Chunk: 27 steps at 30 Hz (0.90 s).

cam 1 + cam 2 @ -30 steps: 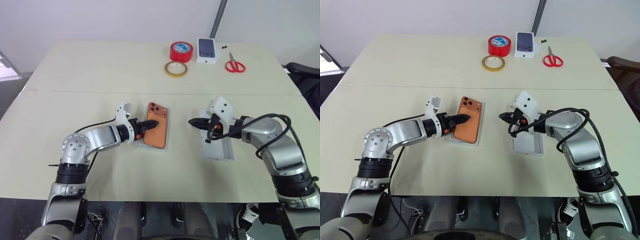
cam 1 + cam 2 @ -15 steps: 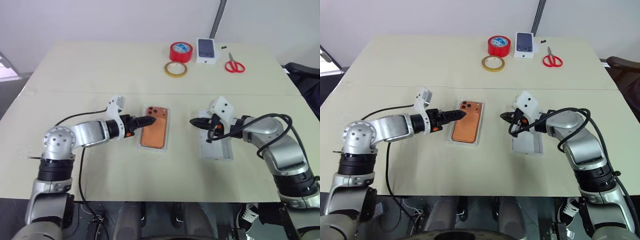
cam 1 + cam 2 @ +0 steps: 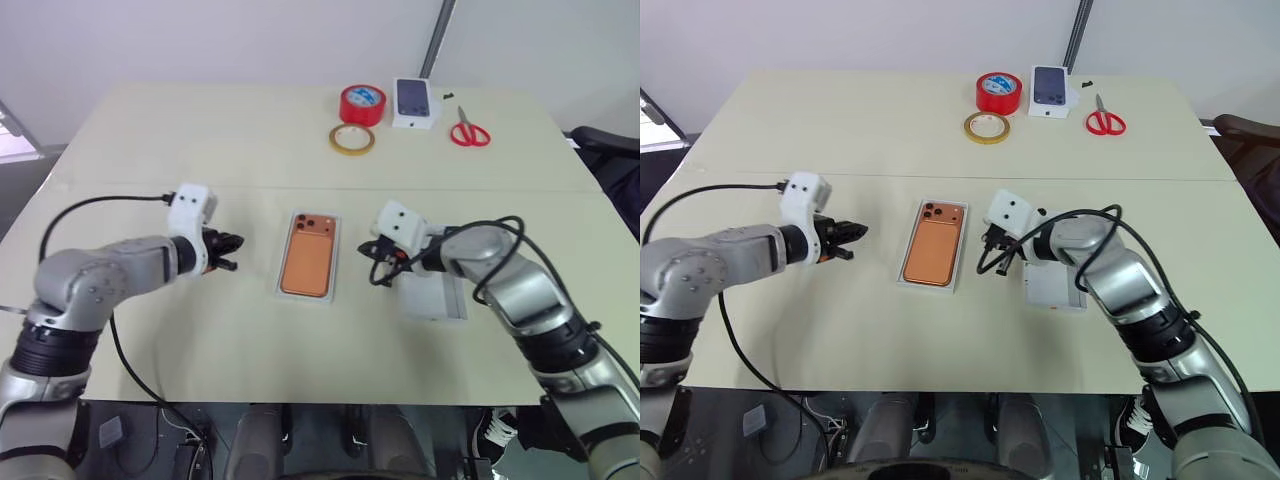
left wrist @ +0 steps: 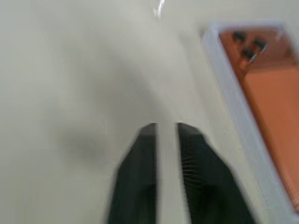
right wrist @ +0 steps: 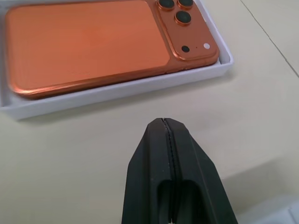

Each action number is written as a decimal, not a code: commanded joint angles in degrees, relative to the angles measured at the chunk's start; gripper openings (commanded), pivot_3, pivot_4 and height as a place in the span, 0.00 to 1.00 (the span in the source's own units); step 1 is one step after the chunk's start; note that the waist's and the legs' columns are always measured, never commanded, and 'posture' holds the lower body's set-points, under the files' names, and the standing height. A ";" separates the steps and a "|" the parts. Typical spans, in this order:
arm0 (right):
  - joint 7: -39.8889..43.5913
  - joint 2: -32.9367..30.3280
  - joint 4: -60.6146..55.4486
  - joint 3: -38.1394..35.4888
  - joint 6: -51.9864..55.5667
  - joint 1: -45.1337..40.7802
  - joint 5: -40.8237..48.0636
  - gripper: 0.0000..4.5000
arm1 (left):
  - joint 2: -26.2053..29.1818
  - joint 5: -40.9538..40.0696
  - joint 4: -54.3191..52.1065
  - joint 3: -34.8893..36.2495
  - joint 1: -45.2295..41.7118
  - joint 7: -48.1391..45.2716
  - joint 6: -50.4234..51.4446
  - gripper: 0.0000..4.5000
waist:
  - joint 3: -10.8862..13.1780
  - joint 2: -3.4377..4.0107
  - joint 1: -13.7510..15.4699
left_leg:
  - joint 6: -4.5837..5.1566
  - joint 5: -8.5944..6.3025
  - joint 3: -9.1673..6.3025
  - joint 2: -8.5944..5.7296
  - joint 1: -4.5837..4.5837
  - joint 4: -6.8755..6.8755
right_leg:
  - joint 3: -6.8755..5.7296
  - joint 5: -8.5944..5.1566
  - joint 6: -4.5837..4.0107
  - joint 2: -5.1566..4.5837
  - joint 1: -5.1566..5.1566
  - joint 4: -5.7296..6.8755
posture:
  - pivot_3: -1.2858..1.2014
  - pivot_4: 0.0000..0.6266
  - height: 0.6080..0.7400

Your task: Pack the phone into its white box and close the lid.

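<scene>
Copper-orange phone (image 3: 306,263) lies seated in white box (image 3: 282,291) mid-desk; lid (image 3: 440,303) alongside, not yet on; left gripper (image 3: 228,252) slightly open and right gripper (image 5: 164,125) pinched shut, both empty.

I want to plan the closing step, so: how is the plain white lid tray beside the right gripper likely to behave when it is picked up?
The shallow white cardboard lid looks thin-walled, so it is probably light and may flex or crush under a hard pinch. Lying flat on the smooth beige table, it will likely slide if pushed sideways. Its low raised rim gives a shut right gripper little to catch.

phone (image 5: 88,44) in white box (image 5: 117,91), pincer (image 5: 167,128) closed
</scene>
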 commanded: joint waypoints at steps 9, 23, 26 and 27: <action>-1.72 5.23 4.31 8.26 0.48 -6.15 -7.39 0.00 | -8.10 15.59 -0.93 -8.33 -2.81 -10.71 -0.83 0.01 | 0.00 0.00 -0.12 | 0.04 0.00 0.06 -0.01 0.00 0.02 | 0.00 0.01 0.02 0.00 0.01 0.04 | 0.52 0.24 0.97; 3.07 0.74 -3.15 7.14 2.21 -1.56 -7.54 0.00 | -18.67 20.45 -2.23 -13.21 -7.51 -21.04 3.68 0.01 | 0.00 -0.01 0.16 | 0.10 -0.02 0.03 -0.04 0.02 0.13 | -0.03 0.09 0.29 0.00 0.13 0.08 | 0.52 0.24 0.97; 4.20 -3.17 -6.56 5.40 3.54 1.92 -7.17 0.00 | -21.95 21.82 -1.37 -15.30 -8.82 -22.28 4.09 0.01 | -0.01 -0.01 0.41 | 0.16 -0.05 0.02 -0.06 0.02 0.19 | -0.04 0.07 0.31 -0.02 0.17 0.08 | 0.52 0.24 0.97; 4.55 -4.56 -7.65 4.72 4.00 3.21 -7.06 0.00 | -23.05 22.44 -0.70 -16.06 -9.26 -22.66 3.96 0.01 | -0.01 -0.01 0.64 | 0.18 -0.06 0.01 -0.06 0.02 0.21 | -0.04 0.07 0.31 -0.03 0.18 0.08 | 0.52 0.24 0.97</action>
